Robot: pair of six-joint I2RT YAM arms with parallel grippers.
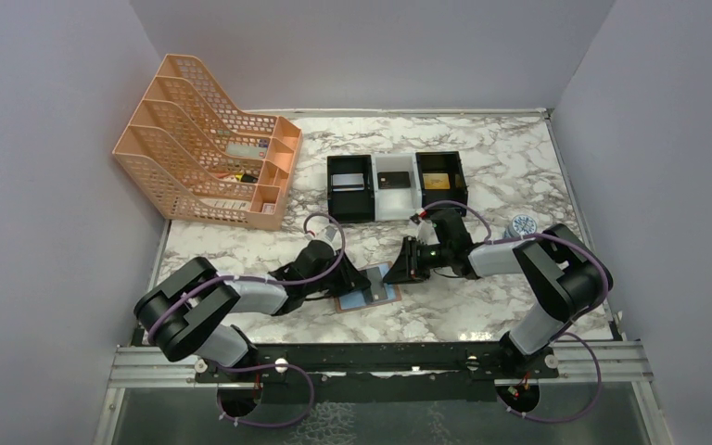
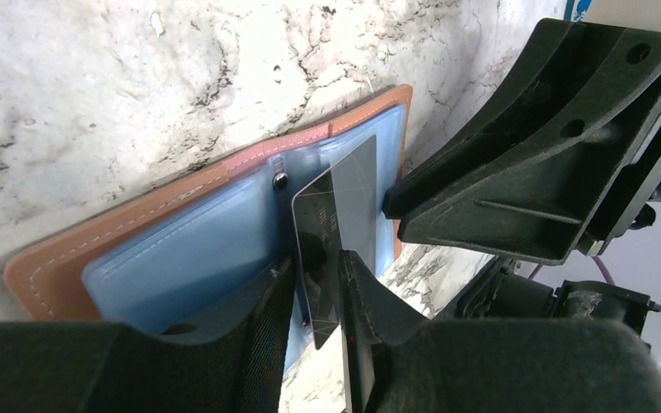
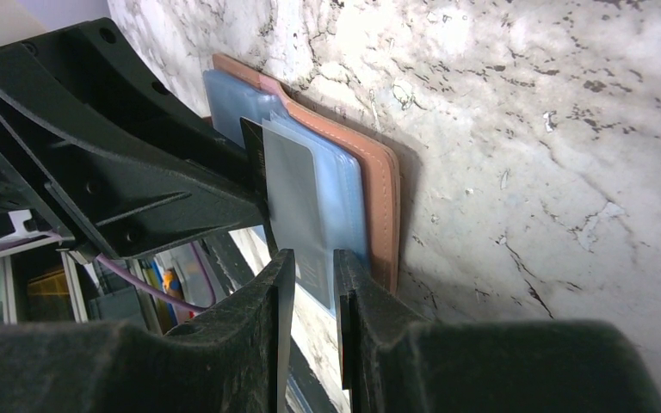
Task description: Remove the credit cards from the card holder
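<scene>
Top view: the tan-brown leather bifold card holder [image 1: 375,293] lies open between the left gripper [image 1: 361,280] and the right gripper [image 1: 393,271]; left wrist: a thin dark grey plastic card [image 2: 344,200] stands between its 2 narrowly parted fingers [image 2: 267,323], and I cannot tell whether they clamp it; right wrist: its 2 fingers [image 3: 275,323] stand narrowly parted at the same card, by the card holder's pale blue lining.

Card holder [image 2: 181,249]: tan-brown leather outside, pale stitching along the edge, pale blue-grey pocketed lining. Lies spread open, lining up, flat on the marble top [image 1: 501,167], near the front middle.
Dark grey card [image 2: 344,194]: sticks partway out of a lining pocket, tilted up over the lining.
Silver-grey card [image 1: 353,182], dark card [image 1: 390,182], gold card [image 1: 437,180]: lie flat, one apiece, in the row of box trays [image 1: 332,190] farther back, well apart from the holder
</scene>
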